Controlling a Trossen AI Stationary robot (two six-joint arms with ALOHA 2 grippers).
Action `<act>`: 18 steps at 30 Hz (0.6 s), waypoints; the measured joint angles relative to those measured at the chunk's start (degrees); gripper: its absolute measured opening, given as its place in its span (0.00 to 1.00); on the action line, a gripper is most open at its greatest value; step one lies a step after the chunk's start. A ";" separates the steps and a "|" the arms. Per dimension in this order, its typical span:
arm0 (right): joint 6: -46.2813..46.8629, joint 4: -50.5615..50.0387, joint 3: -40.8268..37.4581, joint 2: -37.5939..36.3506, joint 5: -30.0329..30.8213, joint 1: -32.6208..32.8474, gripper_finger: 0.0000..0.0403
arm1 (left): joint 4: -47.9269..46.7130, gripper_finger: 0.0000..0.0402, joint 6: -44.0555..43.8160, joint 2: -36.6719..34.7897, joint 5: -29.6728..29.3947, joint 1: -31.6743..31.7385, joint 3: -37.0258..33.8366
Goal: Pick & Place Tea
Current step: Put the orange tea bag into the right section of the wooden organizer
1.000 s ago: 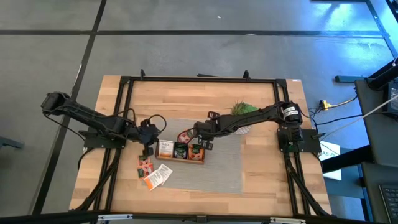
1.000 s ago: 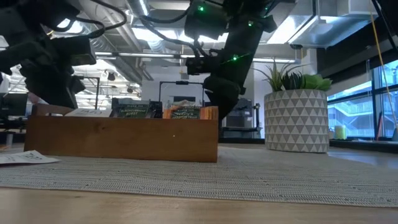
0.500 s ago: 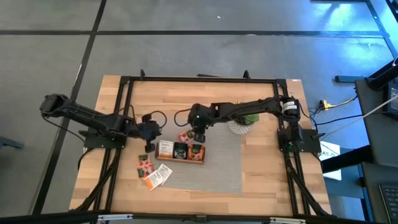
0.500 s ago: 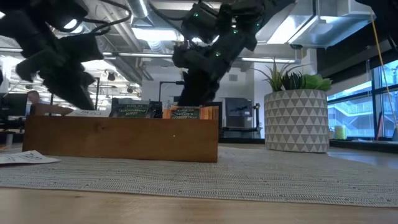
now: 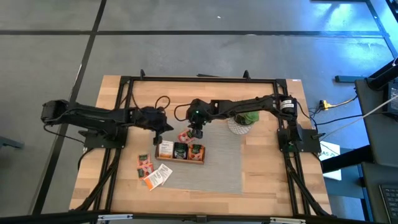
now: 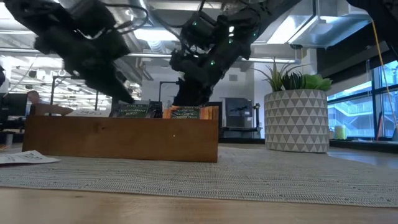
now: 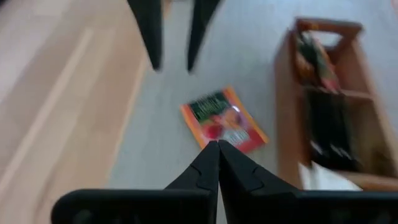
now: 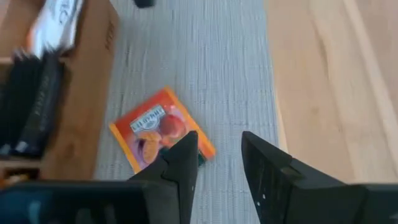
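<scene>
1. Looking at the high view, you have the right gripper (image 5: 195,132) near frame centre, poised over a red-orange sachet (image 5: 185,136) lying on the grey mat (image 5: 221,165) just above the wooden tray (image 5: 180,152).
2. Your right wrist view shows its fingers (image 8: 180,163) parted, straddling one corner of that sachet (image 8: 160,129) without grasping it.
3. Your left gripper (image 5: 160,129) sits left of centre, close to the same sachet; its fingers (image 7: 217,167) are clenched together on nothing, tips aimed at the sachet (image 7: 224,119).
4. The tray holds sachets in all three compartments: white at the left end, dark in the middle, orange at the right.
5. More loose tea (image 5: 153,172) lies lower left of the tray, on the mat's edge.
6. A potted plant (image 6: 297,111) stands at the right of the low view.
</scene>
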 joint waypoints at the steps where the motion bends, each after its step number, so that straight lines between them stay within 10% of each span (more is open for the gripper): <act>1: -0.53 0.54 0.00 0.59 -0.07 -0.14 0.31 | 2.27 0.00 0.41 1.60 0.06 0.69 0.00; 18: -0.92 0.10 0.02 2.70 -12.76 -4.59 0.39 | 11.95 0.00 0.29 25.63 22.35 8.55 10.12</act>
